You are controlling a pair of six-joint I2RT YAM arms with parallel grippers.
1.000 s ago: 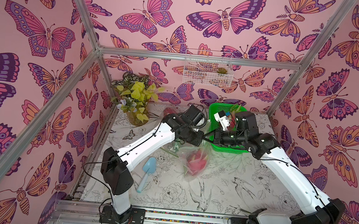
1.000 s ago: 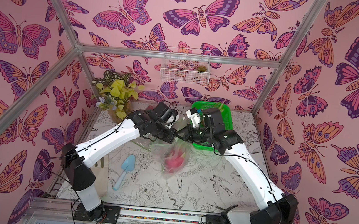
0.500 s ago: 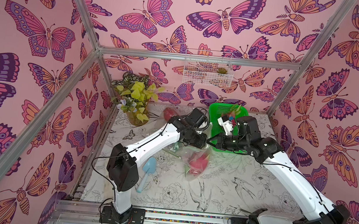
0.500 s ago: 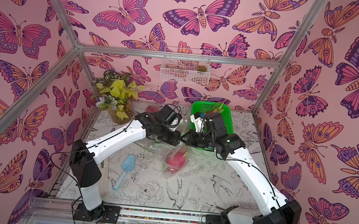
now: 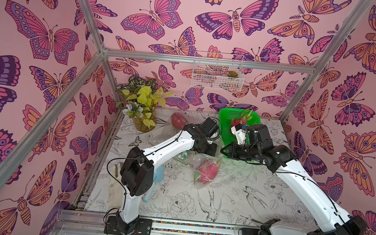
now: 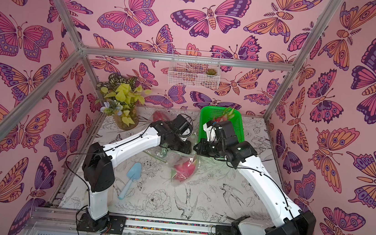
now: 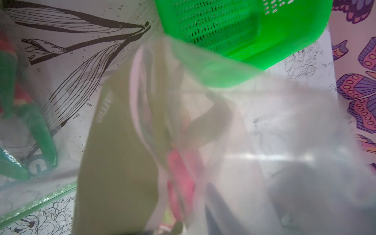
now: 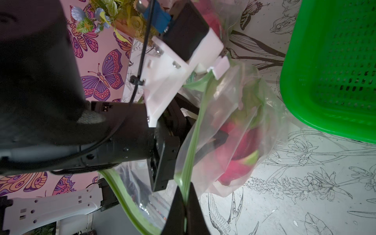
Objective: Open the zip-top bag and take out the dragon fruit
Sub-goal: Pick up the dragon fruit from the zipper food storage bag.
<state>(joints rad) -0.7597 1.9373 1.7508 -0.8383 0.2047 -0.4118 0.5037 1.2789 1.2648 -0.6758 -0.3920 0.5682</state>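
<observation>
Pinching the zip-top bag (image 8: pixel 219 130) by its green seal, my right gripper (image 8: pixel 184 205) is clamped tight; my left gripper (image 8: pixel 205 134) reaches inside, its grip unclear. Dragon fruit (image 5: pixel 207 171) sits mid-table, bagged.

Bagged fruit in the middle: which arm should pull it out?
Left, probably. The right claw is shut on the bag's green zip edge, holding the mouth up. The left claw already reaches inside the bag, beside the fruit.

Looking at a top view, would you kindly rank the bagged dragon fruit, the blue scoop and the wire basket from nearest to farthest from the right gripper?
From the right gripper:
1. Bagged dragon fruit, just below it on the table.
2. Blue scoop, toward the left arm's base.
3. Wire basket, up on the back wall.
</observation>
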